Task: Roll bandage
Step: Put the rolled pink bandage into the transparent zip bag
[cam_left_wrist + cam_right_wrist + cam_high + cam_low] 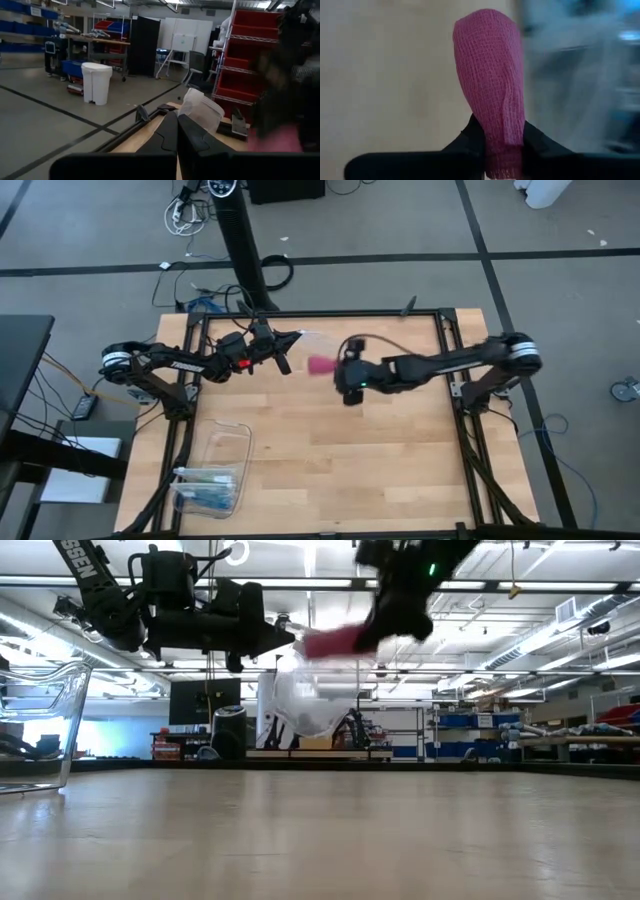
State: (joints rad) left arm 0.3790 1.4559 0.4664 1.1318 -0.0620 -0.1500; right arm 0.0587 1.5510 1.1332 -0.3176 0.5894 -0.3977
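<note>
The bandage (490,75) is a small magenta-pink roll, also seen in the high view as the bandage (322,367) above the table's far middle. My right gripper (504,137) is shut on it and reaches in from the right. Just left of it, my left gripper (177,120) is shut on a clear plastic bag (201,107). In the low view the bag (300,700) hangs high over the table beside the bandage (335,640). My left gripper pinches an edge of the clear bag (187,112) between its shut fingers, roughly level, from the table's left. The bag hangs slack below and beyond the fingertips, clear of the table. My right gripper pinches the roll's near end (506,142) between its two fingers, from the table's right and slanting down. The rest of the roll sticks out past the fingertips toward the left gripper, lifted clear of the table.
A clear plastic box (215,470) with blue contents stands at the table's near left; the low view shows it at the left edge as the box (40,725). Bare wood (380,470) lies in the middle and at the right. Black frame rails (455,395) run along the table's sides.
</note>
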